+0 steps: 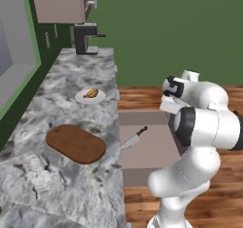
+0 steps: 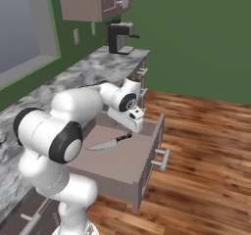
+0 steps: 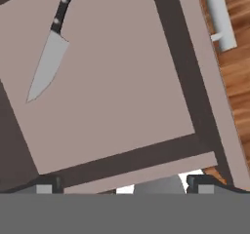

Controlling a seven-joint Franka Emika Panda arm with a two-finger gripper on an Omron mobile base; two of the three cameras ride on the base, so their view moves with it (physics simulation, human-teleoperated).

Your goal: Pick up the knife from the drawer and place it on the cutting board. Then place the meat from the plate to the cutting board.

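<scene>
Hand view: above the pulled-out drawer (image 3: pixel 117 96), gripper (image 3: pixel 124 186) wide open and empty, likely readying for the knife (image 3: pixel 48 57) at the drawer's far side.

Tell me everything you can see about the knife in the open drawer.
The knife has a broad silver-grey blade tapering to a point and a black handle with two pale rivets. It looks like steel. It lies flat on the floor of the open drawer, set at a slant to the walls, with nothing else touching it. The open tool hangs above the drawer, apart from the knife.
</scene>
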